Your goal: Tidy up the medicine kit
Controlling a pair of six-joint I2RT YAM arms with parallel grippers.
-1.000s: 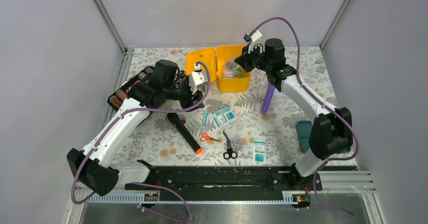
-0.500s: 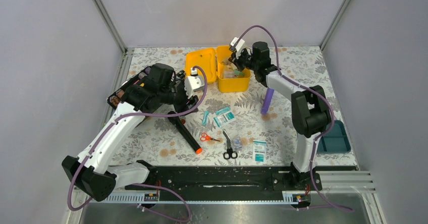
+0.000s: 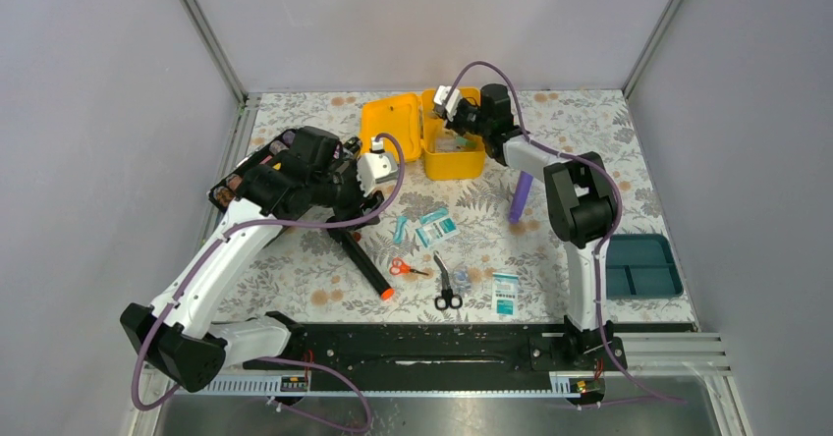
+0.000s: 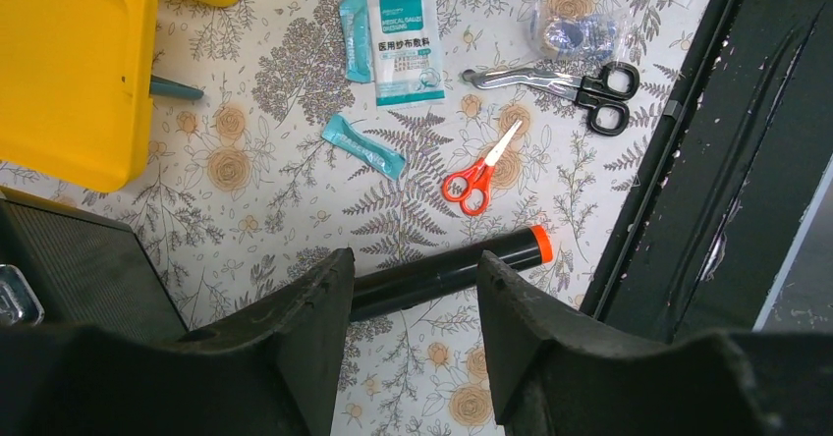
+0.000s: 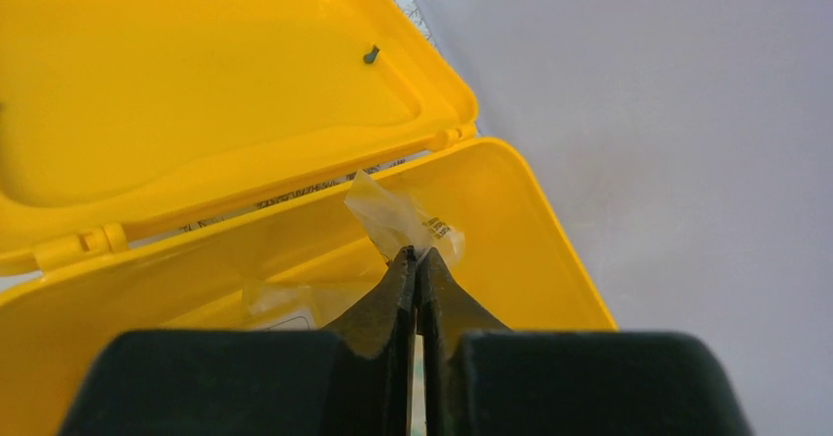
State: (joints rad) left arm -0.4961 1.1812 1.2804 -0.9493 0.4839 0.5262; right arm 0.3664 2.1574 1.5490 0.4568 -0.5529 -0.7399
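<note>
Inside the medicine kit [image 3: 457,169], little to make out: from above, contents mostly covered by the right arm; in the wrist view, box floor blocked by the right gripper [image 5: 414,256] itself. Jaws pressed together, pinching the corner of a clear packet [image 5: 398,222] over the box. Kit at the middle of the table's far edge, bright yellow, lid [image 5: 196,92] swung open flat to the left, hinges showing. Teal insert tray [image 3: 643,267] out of it, by the right edge toward the near corner. Left gripper [image 4: 413,262] spread wide over a black tube with orange cap [image 4: 432,276]; no contact. Black tray [image 3: 228,192] at the left edge largely hidden behind that arm.
</note>
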